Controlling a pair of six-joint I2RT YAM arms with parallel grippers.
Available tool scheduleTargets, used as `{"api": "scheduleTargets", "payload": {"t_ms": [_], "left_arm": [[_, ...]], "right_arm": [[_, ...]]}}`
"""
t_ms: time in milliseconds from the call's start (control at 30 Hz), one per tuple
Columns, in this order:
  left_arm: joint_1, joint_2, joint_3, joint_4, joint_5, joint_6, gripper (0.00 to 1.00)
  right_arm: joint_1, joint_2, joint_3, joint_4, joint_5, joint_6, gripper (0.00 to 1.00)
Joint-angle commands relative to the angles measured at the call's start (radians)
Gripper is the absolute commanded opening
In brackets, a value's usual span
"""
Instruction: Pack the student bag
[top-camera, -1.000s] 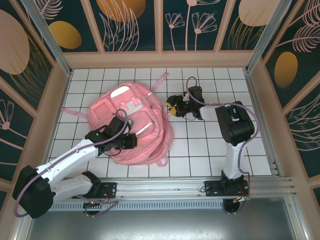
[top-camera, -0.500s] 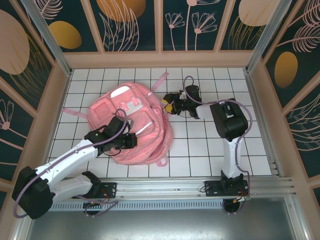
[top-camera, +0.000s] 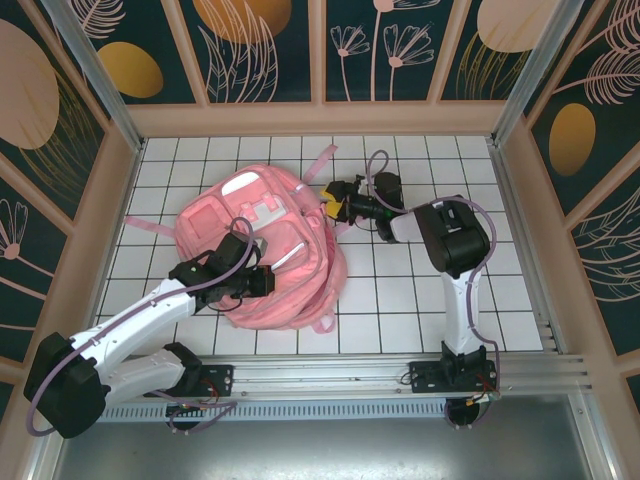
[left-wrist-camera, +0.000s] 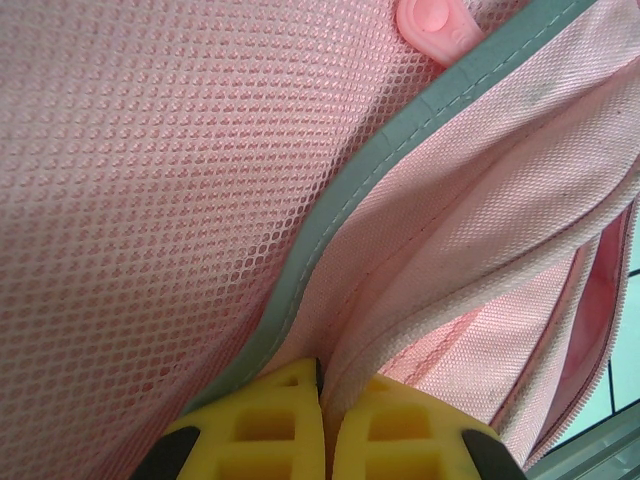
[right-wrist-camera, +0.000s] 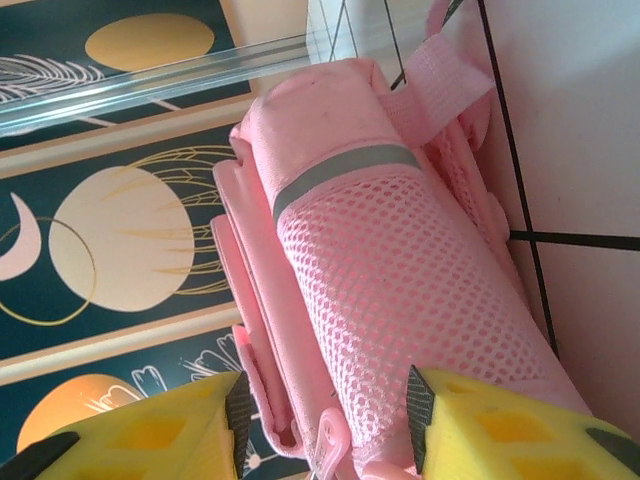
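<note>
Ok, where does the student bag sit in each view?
Top external: student bag lies left of centre on the table.
Left wrist: student bag mesh and grey trim run from the top down to the left gripper.
Right wrist: student bag side pocket at centre, reaching down inside the right gripper.
Shared landmark: white tiled table.

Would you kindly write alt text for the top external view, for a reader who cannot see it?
A large pink student bag lies on a white tiled table. The left gripper is shut on the bag's near front; the right gripper, jaws apart, sits at its right side.
</note>
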Motion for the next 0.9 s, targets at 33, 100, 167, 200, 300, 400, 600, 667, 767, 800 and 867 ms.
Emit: {"api": "scheduleTargets", "payload": {"t_ms": [33,100,167,200,300,400,600,667,767,800,867], "left_arm": [[0.014,-0.003,0.003,-0.005,-0.007,-0.06,0.0],[0.014,-0.001,0.003,-0.004,-0.007,-0.06,0.0],[0.014,-0.001,0.003,-0.002,-0.007,-0.06,0.0],[0.014,-0.001,0.004,-0.002,-0.007,-0.06,0.0],[0.014,0.001,0.002,0.002,-0.005,-0.059,0.0],[0.014,0.007,0.004,0.003,-0.004,-0.057,0.0],[0.013,0.015,0.008,0.009,-0.007,-0.052,0.0],[0.014,0.018,0.005,0.011,-0.006,-0.05,0.0],[0.014,0.022,-0.003,0.016,-0.006,-0.05,0.0],[0.014,0.022,-0.006,0.017,-0.007,-0.046,0.0],[0.014,0.027,-0.009,0.016,-0.012,-0.043,0.0]], "right_arm": [[0.006,-0.025,-0.036,0.086,-0.046,-0.012,0.47],[0.005,-0.034,-0.06,0.074,-0.045,-0.031,0.47],[0.002,-0.045,-0.074,0.033,-0.044,-0.075,0.46],[0.001,-0.052,-0.077,-0.006,-0.04,-0.101,0.46],[0.003,-0.08,-0.073,-0.125,-0.031,-0.206,0.46],[0.009,-0.1,-0.064,-0.192,-0.04,-0.272,0.46],[-0.001,-0.193,-0.098,-0.35,0.041,-0.404,0.44],[-0.004,-0.234,-0.097,-0.448,0.099,-0.446,0.4],[0.001,-0.297,-0.062,-0.66,0.212,-0.487,0.39],[0.003,-0.31,-0.047,-0.713,0.23,-0.479,0.38],[0.006,-0.322,-0.017,-0.792,0.24,-0.458,0.35]]}}
